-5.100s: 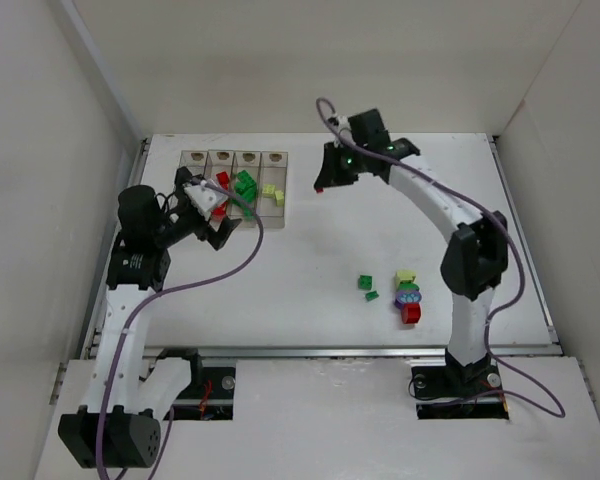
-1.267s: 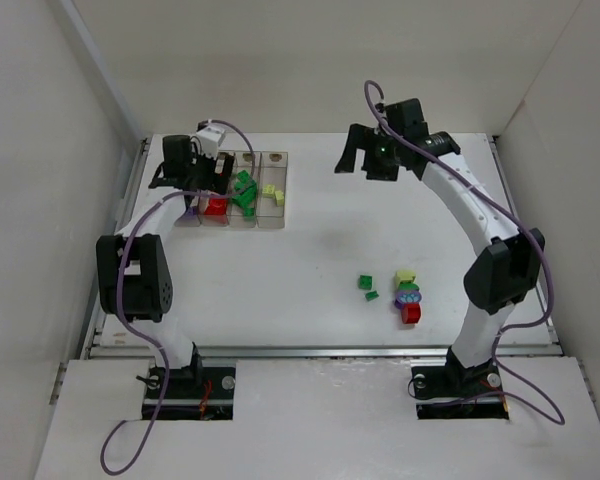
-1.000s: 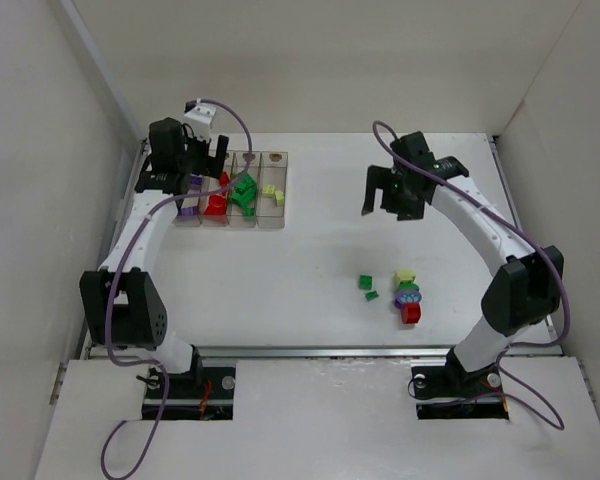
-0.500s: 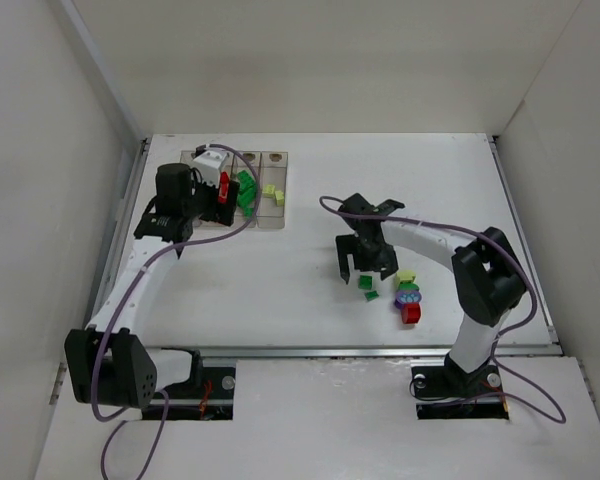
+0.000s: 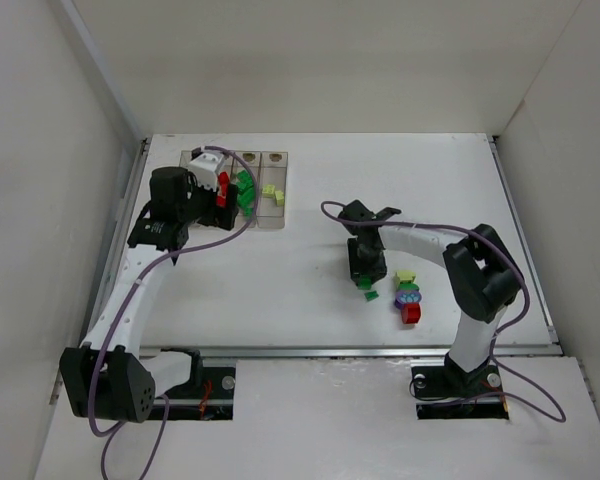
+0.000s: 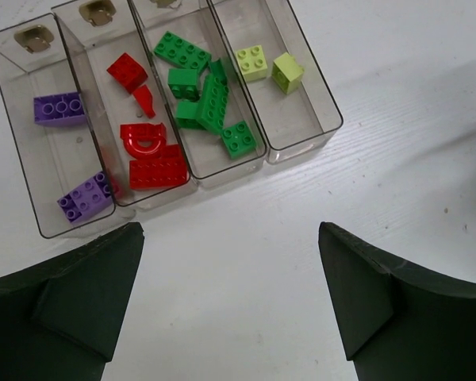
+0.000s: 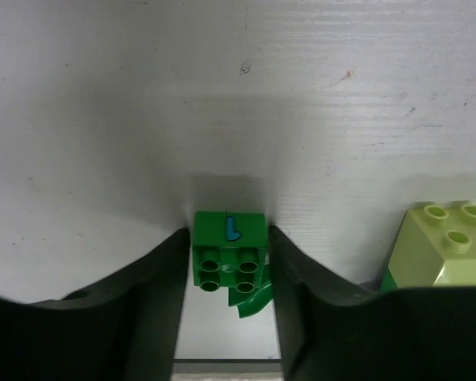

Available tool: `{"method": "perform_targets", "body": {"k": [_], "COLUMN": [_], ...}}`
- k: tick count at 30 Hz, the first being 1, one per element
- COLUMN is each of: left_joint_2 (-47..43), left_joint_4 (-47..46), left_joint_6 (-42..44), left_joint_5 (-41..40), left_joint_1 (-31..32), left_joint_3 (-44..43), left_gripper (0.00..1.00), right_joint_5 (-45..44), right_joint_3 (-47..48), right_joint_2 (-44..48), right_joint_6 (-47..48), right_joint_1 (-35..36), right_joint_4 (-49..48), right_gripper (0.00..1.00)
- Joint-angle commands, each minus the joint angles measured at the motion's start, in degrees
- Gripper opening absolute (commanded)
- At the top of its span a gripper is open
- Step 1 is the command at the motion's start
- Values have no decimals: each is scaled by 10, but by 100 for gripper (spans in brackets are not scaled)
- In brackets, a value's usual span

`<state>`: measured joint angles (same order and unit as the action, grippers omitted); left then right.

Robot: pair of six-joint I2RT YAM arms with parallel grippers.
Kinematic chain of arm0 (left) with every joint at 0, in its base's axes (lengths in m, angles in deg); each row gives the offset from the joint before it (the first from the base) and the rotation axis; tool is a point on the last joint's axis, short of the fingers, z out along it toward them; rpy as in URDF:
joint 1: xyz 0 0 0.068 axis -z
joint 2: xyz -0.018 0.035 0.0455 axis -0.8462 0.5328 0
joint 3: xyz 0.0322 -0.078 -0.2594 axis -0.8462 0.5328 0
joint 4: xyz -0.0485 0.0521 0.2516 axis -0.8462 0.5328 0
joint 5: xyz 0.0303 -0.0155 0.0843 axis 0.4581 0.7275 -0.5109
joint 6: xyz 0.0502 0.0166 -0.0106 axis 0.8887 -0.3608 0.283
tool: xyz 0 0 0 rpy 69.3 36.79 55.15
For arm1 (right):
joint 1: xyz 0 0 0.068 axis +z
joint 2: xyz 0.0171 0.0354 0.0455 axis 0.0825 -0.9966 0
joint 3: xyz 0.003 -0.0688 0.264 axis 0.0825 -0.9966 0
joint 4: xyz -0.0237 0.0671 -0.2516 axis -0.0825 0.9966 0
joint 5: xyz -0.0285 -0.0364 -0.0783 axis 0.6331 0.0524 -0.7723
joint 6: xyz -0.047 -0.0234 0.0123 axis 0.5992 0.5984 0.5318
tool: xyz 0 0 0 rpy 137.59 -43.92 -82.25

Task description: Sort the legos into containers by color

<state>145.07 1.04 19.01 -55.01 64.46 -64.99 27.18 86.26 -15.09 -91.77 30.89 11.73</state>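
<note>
**Near zone, right of centre.** A loose cluster lies on the white table. Nearest the bases is a red plastic piece. It touches a small purple-and-green stack, whose detail is too small to tell. Just beyond that is a pale yellow square plastic brick. A small green plastic fragment lies just left of the stack.

**Right gripper**. It is down at the table beside the cluster. Its fingers press both sides of a small green four-stud plastic brick, so it is clenched on that brick. The brick sits on the table surface. The fragment lies just off its near edge.

**Left gripper**. It hangs over bare table further back on the left, jaws wide apart, nothing between them.

**Far zone.** Just beyond it stand four clear plastic rectangular containers, joined in a row. From the left they hold:
- two purple bricks
- several red bricks
- several green bricks
- two pale yellow bricks
</note>
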Motion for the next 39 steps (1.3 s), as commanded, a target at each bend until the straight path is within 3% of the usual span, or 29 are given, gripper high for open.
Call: {"method": "perform_targets", "body": {"k": [1,2,4,5,6,10,14,15,18,21,23,28,39], "left_joint_2": [-13,-13,-8,-8,-8,-3,-31,-39,-97,-150,-150,-86,-57], "left_joint_4": [11,11,23,23,32,78,115,116,58,-83,-116,-56,-87], "left_joint_6": [0,7,18,25,34,113,256,319,362,322,310,316,274], "left_joint_5": [22,28,44,67,82,187,286,304,369,409,424,442,414], "left_joint_1": [-1,-1,-1,-1,-1,-1,12,19,24,29,44,57,70], "left_joint_3": [-6,-12,-12,-18,-18,-31,-37,-37,-16,31,36,-35,-47], "left_gripper": [90,88,87,85,85,85,85,88,95,99,99,98,87], "right_joint_5": [7,7,7,12,24,73,169,195,292,334,353,384,421], "right_joint_3": [6,12,34,45,58,165,324,346,404,439,439,434,409], "right_joint_2": [-17,-17,-11,-6,-6,16,33,33,39,39,39,44,55], "right_joint_6": [-6,-6,-6,5,14,56,87,95,95,90,83,75,75], "right_joint_1": [2,2,2,2,2,2,2,2,2,21,30,58,82], "right_joint_4": [-37,-37,-37,-32,-27,-13,-31,-50,-94,-108,-129,-161,-203], "right_gripper": [45,32,17,4,1,0,0,0,0,0,0,0,0]}}
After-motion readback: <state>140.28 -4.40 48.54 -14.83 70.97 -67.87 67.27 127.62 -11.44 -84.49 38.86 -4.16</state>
